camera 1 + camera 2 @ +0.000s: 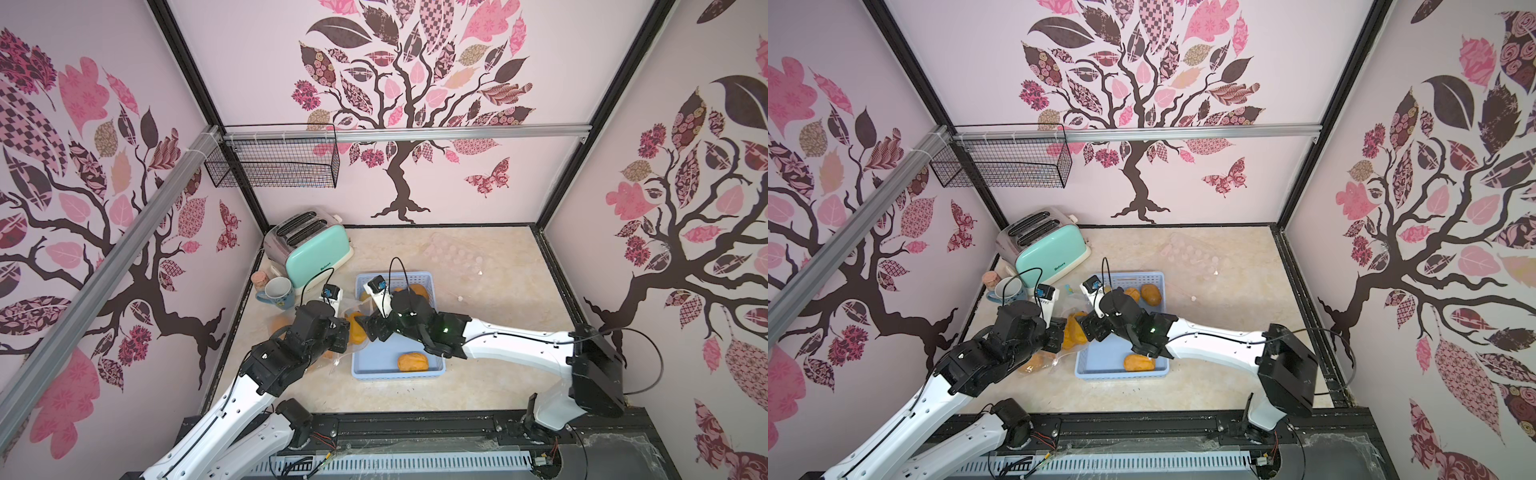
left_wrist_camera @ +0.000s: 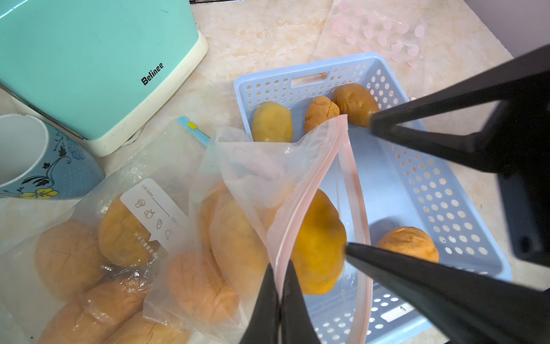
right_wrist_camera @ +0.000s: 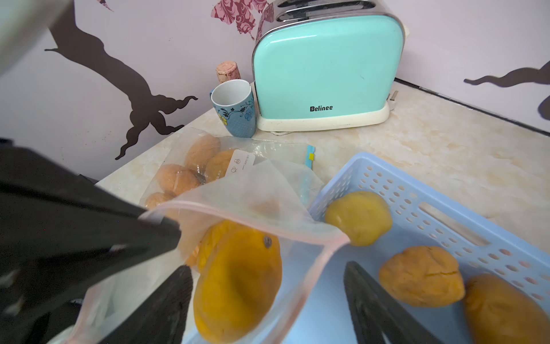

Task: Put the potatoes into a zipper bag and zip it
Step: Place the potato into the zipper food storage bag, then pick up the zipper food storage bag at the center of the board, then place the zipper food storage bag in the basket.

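The rim of the clear plastic zipper bag with the pink seal strip was pinched between the left fingers, which were pressed together on it, so that the mouth was lifted and held gaping toward the pale blue perforated plastic basket. In a top view the bag was seen just left of the basket, slightly below the frame's centre.

The right fingers were spread wide at that mouth, with a large yellow-orange potato between them, already inside the rim. Whether it was touched by them could not be told. The spread was judged to be a letting-go, so that the potato could slide down onto those seen through the film.

Three tan and yellow potatoes lay at the basket's far end and a single orange potato at its near end. A second clear bag with a white label and blue slider, filled with tan potatoes, lay flat on the marbled surface beside the first. The filling was judged unfinished, and zipping impossible while the rim was held apart.
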`<state>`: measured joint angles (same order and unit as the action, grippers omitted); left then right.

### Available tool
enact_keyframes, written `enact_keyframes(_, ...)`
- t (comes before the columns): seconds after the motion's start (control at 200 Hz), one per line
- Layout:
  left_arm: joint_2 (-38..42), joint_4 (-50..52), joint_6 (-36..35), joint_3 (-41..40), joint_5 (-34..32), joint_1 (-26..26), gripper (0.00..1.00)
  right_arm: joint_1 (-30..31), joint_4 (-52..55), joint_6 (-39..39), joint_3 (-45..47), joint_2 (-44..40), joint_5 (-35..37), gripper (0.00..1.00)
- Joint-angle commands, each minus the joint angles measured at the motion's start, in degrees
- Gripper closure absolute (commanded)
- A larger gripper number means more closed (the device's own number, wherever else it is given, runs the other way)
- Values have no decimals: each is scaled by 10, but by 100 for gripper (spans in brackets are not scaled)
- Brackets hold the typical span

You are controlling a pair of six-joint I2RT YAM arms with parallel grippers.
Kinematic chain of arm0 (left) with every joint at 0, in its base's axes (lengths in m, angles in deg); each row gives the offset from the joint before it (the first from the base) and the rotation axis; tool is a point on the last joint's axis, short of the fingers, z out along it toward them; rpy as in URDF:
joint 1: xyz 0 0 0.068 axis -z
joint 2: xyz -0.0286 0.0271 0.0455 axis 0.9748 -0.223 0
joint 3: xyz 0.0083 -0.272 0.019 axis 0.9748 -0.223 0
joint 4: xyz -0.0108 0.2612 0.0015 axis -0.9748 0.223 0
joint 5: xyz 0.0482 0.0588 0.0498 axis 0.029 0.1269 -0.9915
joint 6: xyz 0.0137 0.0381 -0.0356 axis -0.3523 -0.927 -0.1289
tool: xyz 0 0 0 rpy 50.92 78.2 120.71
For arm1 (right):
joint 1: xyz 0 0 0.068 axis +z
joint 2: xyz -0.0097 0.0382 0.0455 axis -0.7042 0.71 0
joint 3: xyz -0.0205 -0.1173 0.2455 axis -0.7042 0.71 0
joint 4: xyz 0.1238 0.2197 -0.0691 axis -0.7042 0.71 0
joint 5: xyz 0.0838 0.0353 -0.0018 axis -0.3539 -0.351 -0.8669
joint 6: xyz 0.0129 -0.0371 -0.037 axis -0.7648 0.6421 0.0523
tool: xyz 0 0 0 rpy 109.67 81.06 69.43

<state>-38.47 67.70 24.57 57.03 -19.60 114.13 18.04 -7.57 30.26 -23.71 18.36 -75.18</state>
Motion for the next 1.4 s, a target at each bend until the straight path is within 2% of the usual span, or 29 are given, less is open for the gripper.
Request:
enact_keyframes(0.0, 8, -8, -5, -8, -7, 2, 100, -5, -37, 59, 33, -96, 6, 17)
enact_keyframes(0.115, 6, 16, -1, 25, -29, 1, 100, -24, -29, 66, 78, -158, 14, 18)
enact_keyframes(0.235, -17, 90, 20, 140, -45, 2, 100, -45, -8, 54, 116, -216, 20, 18)
enact_keyframes(0.415, -89, 153, 11, 339, 148, 1, 100, -78, -4, 9, 153, -299, -19, 17)
enact_keyframes(0.56, -120, 148, -2, 403, 204, 2, 100, -78, 35, 22, 140, -339, -13, 17)
enact_keyframes(0.62, -130, 131, 5, 398, 221, 2, 100, -77, 43, 30, 140, -359, -4, 18)
enact_keyframes(0.72, -142, 75, 10, 357, 303, 1, 100, -78, 61, 54, 146, -387, -1, 19)
enact_keyframes(0.785, -152, 27, 10, 313, 351, 2, 100, -78, 85, 79, 147, -402, -20, 20)
enact_keyframes(0.87, -180, -4, 0, 268, 384, 2, 100, -77, 117, 120, 154, -421, -55, 22)
enact_keyframes(1.041, -244, 1, -58, 217, 394, 5, 100, -77, 204, 212, 156, -430, -80, 24)
enact_keyframes(1.106, -252, 1, -80, 192, 374, 10, 100, -77, 251, 239, 146, -416, -89, 22)
enact_keyframes(1.206, -243, -1, -109, 152, 346, 10, 100, -77, 288, 257, 141, -393, -82, 20)
enact_keyframes(1.391, -197, -23, -143, 76, 348, 13, 100, -77, 331, 342, 147, -347, -65, 16)
